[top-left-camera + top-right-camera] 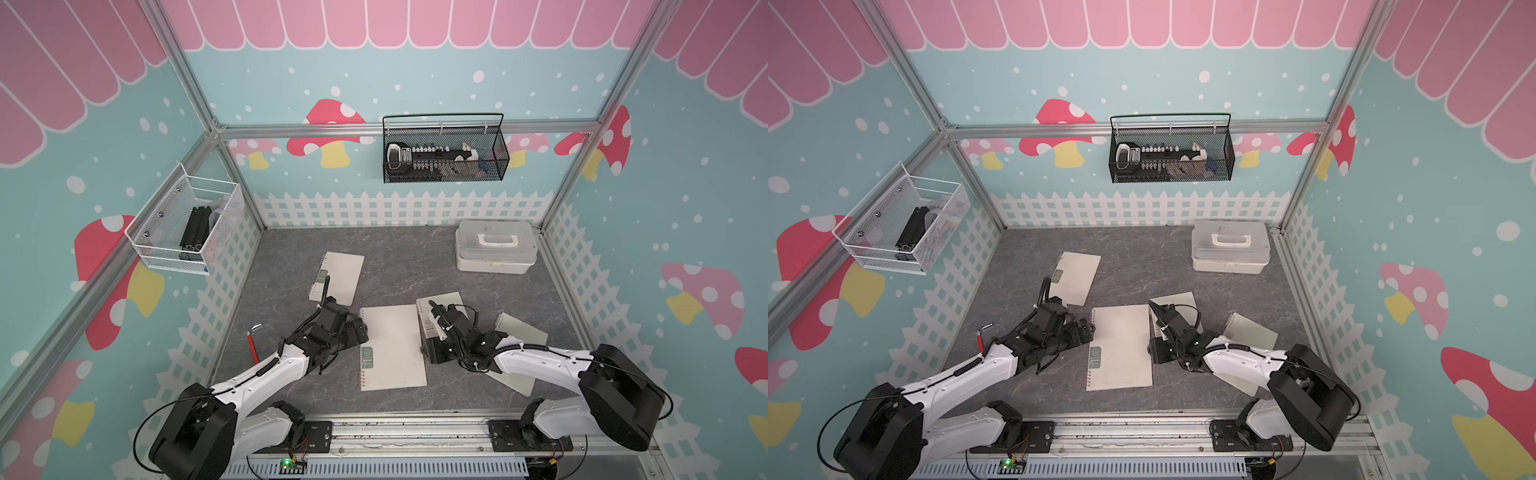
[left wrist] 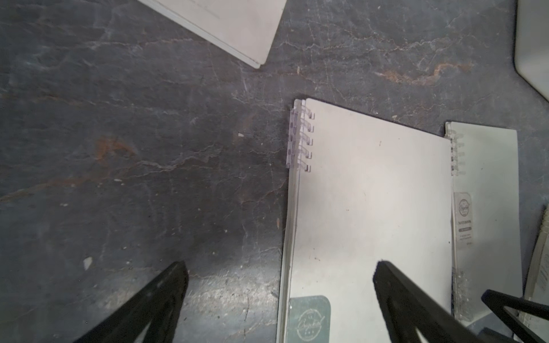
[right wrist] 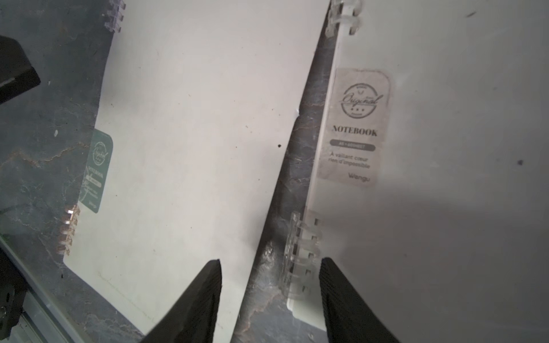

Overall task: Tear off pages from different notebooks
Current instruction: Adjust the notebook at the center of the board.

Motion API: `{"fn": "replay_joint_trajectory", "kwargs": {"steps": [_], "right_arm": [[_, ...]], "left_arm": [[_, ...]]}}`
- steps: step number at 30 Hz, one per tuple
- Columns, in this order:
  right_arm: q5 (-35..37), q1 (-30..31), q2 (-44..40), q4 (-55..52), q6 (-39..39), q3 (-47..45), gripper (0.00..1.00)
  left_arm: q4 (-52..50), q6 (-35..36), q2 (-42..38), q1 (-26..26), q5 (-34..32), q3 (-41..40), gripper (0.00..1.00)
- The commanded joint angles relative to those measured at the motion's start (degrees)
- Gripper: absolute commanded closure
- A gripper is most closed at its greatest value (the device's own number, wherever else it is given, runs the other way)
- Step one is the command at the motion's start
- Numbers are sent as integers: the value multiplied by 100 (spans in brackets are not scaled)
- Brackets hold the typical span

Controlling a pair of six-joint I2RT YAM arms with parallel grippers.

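Notebooks lie closed and flat on the dark marbled tabletop (image 1: 399,262), four in all, and the coming move likely turns on the pair in the middle: the large notebook (image 1: 392,347) and the smaller notebook (image 3: 445,142) just beside it, with a thin strip of bare tabletop between. The right fingers (image 3: 202,297) stand about half open and hold nothing. One tip is over the large cover's free edge, the other over the smaller notebook's clear coil (image 3: 300,252), whose long line runs away from the robot; whether they touch, I cannot tell. The left fingers (image 2: 154,297) are spread wide and empty, straddling the large notebook's coil-side edge, where the pages (image 2: 287,231) show as a bound stack. The right arm is nearer the smaller notebook. Room is tight there, ample elsewhere: another notebook (image 1: 338,276) and the white box (image 1: 494,247) sit well apart.
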Motion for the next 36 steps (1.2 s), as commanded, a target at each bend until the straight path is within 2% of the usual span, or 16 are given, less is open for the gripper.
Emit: {"fn": "replay_joint_trajectory", "kwargs": {"steps": [1, 12, 17, 22, 26, 34, 36], "right_arm": [[105, 120, 274, 184, 242, 225, 46], [-142, 199, 1141, 564, 412, 670, 58], [180, 196, 1149, 293, 331, 782, 59], [549, 40, 912, -160, 194, 651, 61], [668, -318, 467, -274, 120, 173, 66], [955, -1112, -76, -886, -153, -182, 65], [1114, -1145, -271, -1121, -183, -161, 65]], "left_arm": [[397, -188, 213, -23, 187, -52, 2], [1239, -238, 1196, -23, 956, 65, 10], [1502, -329, 1319, -25, 1133, 27, 13], [1474, -327, 1284, -22, 1151, 35, 14], [1416, -252, 1137, -16, 1049, -18, 14], [1145, -151, 758, 51, 881, -115, 13], [1071, -138, 609, 119, 877, -193, 13]]}}
